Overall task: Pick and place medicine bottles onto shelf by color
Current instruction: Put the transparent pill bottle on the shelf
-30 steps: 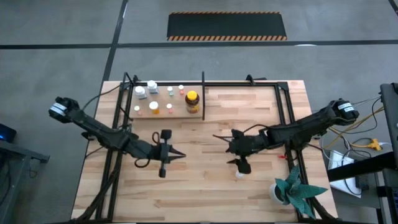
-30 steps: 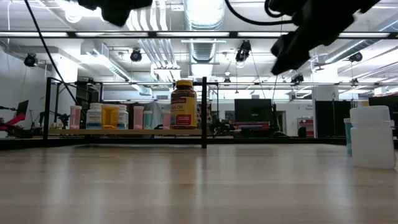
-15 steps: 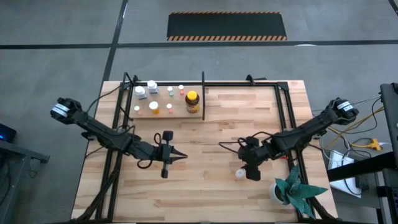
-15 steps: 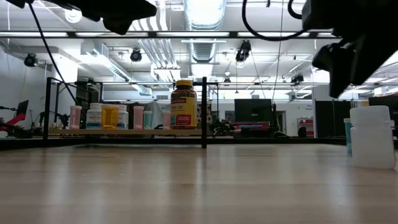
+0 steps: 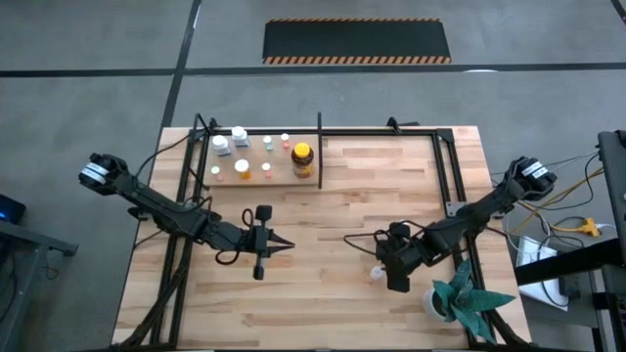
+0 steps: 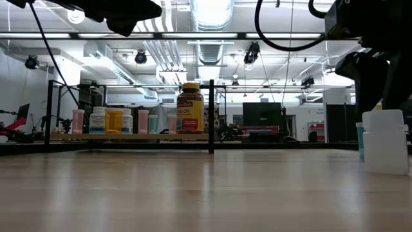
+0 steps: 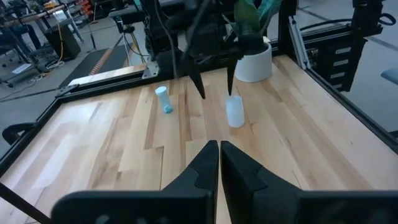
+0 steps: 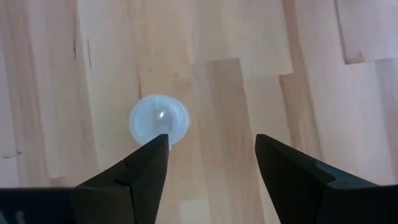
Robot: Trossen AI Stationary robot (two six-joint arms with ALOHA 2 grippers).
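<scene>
A small white bottle (image 5: pixel 375 273) stands upright on the table near the front right, with its cap (image 8: pixel 159 119) facing up. My right gripper (image 8: pixel 211 146) hangs open just above it, pointing steeply down. One fingertip (image 8: pixel 149 155) is over the cap's edge, and the other is off to the side. A pale blue bottle (image 7: pixel 164 99) stands upright nearby. The shelf (image 5: pixel 259 168) at the far left carries several small bottles and an amber jar (image 5: pixel 302 156). My left gripper (image 5: pixel 279 244) is shut and empty above the table's middle.
A white pot with a green plant (image 5: pixel 452 298) stands at the front right corner, close to my right gripper. The shelf's black frame (image 5: pixel 445 171) runs along the table's right side. Bare wooden tabletop (image 5: pixel 323 293) lies between the two grippers.
My right gripper has swung toward the table's near edge and a little to the right. It has sunk and tipped from slanting to steeply downward, coming over the white bottle. Its fingers have stayed open. The bottle has not moved.
</scene>
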